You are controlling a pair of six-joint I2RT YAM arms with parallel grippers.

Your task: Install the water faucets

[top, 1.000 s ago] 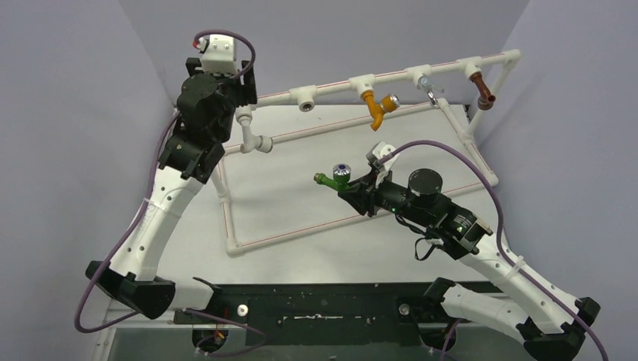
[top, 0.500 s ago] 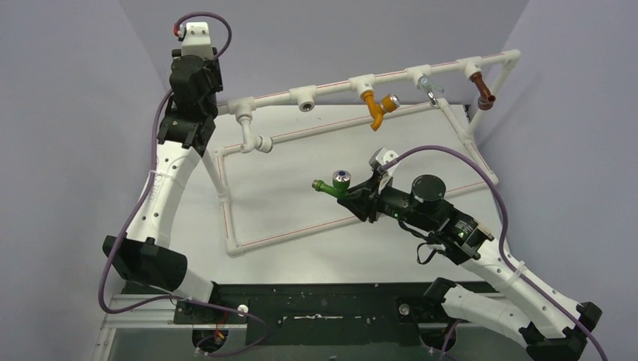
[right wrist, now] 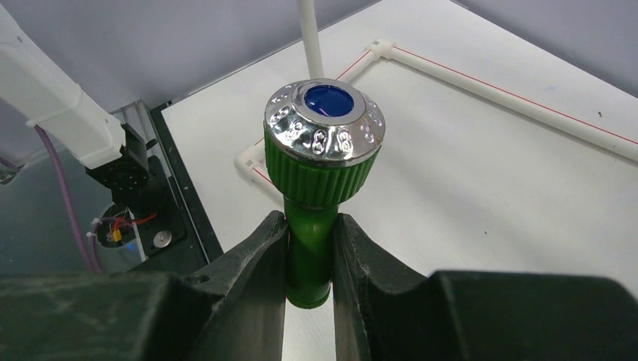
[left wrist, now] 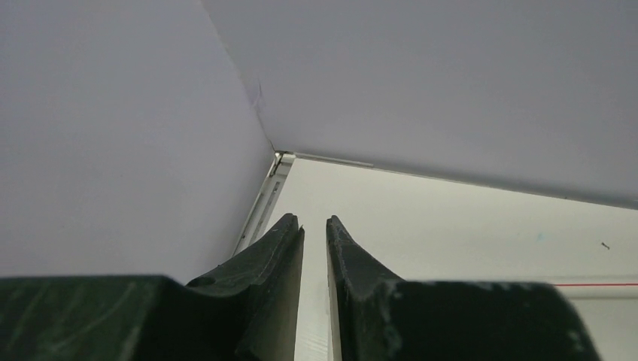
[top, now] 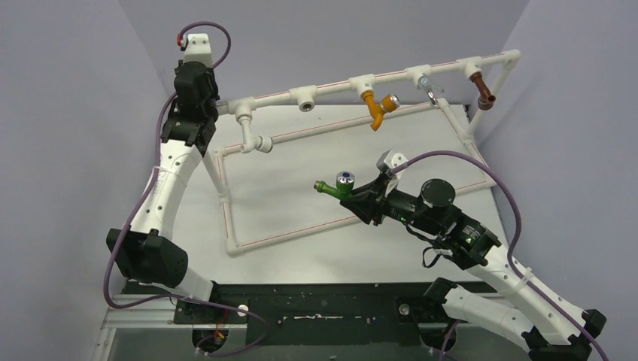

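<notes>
Top external view is showing you a pale, smooth counter (top: 301, 218) sitting between plain grey walls (top: 338, 37). A white pipe frame (top: 331, 86) of round tubes with thin red stripes is lying on it and rising along the back. Four spouts are hanging from the raised back rail: a bent white faucet (top: 252, 135) at the left, an orange faucet (top: 374, 105) near the middle, a small silver faucet (top: 430, 89) that is too small to read in detail, and a brown faucet (top: 484, 94) at the right corner. A tee socket (top: 305, 103) is facing forward between the white and orange ones. Your right fingers (right wrist: 256, 263) are clamping the smooth stem of the green faucet (right wrist: 320, 173) and holding it above the counter, inside the frame's flat loop. Its ribbed green collar and chrome cap with a blue centre are pointing up. Your left fingers (left wrist: 274, 263) are almost touching, gripping nothing, up near the back-left corner.
</notes>
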